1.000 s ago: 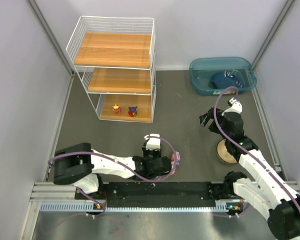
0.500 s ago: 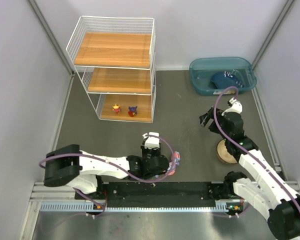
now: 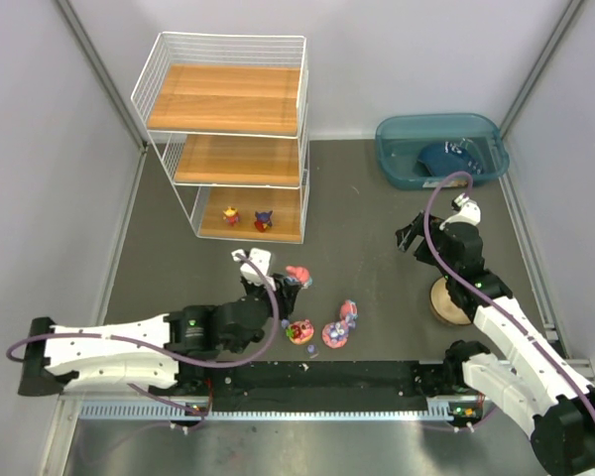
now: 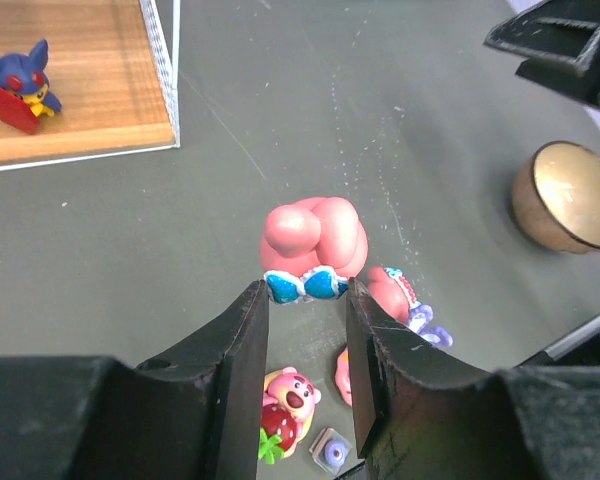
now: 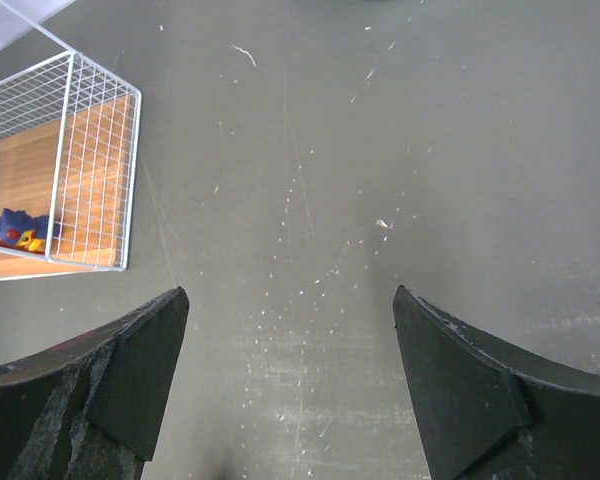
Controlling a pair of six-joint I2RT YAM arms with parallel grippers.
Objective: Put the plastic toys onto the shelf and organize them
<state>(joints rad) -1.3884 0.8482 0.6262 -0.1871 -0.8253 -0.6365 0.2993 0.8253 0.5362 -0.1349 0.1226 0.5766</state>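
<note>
Left gripper (image 4: 307, 300) pinches pink figurine (image 4: 315, 235) at its blue trim; I can't see its face. Right gripper (image 5: 288, 305) gapes wide over surface (image 5: 310, 150).

- A figurine (image 4: 313, 240) sits between the left fingers (image 4: 242, 350), at their tips.
- Ahead and left of them stands the shelf (image 4: 90, 95), with a second figurine (image 4: 20, 85) on its board.
- Ahead and right of them lies the bowl (image 4: 570, 195).
- Beneath them lie a third figurine (image 4: 285, 405) and, further right, a fourth figurine (image 4: 400, 300).
</note>
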